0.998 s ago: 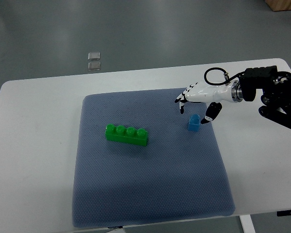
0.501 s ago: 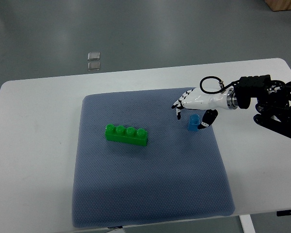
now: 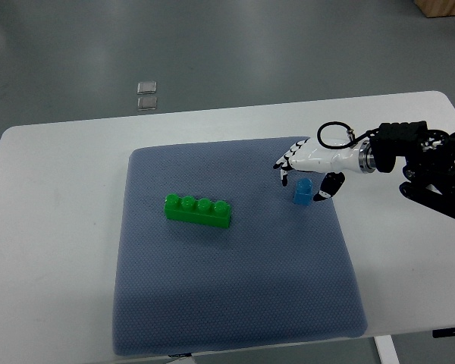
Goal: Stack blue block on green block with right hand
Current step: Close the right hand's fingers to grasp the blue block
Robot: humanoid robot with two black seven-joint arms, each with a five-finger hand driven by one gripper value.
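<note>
A small blue block [image 3: 303, 191] stands on the blue-grey mat [image 3: 227, 288], right of centre. A long green block [image 3: 198, 211] with a row of studs lies on the mat to its left, well apart from it. My right hand [image 3: 302, 182] comes in from the right and hovers over the blue block. Its fingers [image 3: 283, 167] are spread on the block's far-left side and the thumb [image 3: 324, 191] sits at its right side. I see no firm grasp on the block. The left arm is out of view.
The mat lies on a white table [image 3: 53, 227]. Two small clear squares [image 3: 146, 95] sit on the grey floor beyond the table's far edge. My right arm's black forearm [image 3: 428, 163] hangs over the table's right side.
The right hand first dropped and slid left toward the blue block, then eased slightly back right. Both blocks stay where they were.
</note>
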